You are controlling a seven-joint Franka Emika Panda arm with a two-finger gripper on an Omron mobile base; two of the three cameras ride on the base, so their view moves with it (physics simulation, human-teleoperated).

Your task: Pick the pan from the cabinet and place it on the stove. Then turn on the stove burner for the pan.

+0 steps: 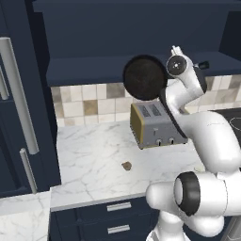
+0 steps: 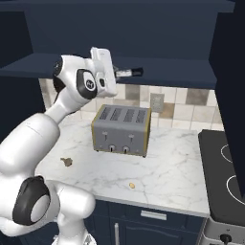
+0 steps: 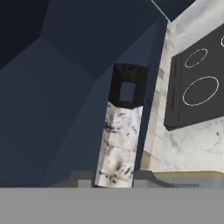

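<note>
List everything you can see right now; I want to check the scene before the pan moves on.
pan: one, black, tipped on edge in front of the cabinet shelf
cabinet: one, navy, above the counter
toaster: one, silver, on the counter
stove: one, black, right of the counter
counter: one, white marble
crumbs: two, brownish, on the counter
drawers: navy, under the counter
gripper: one, shut on the pan's handle
</note>
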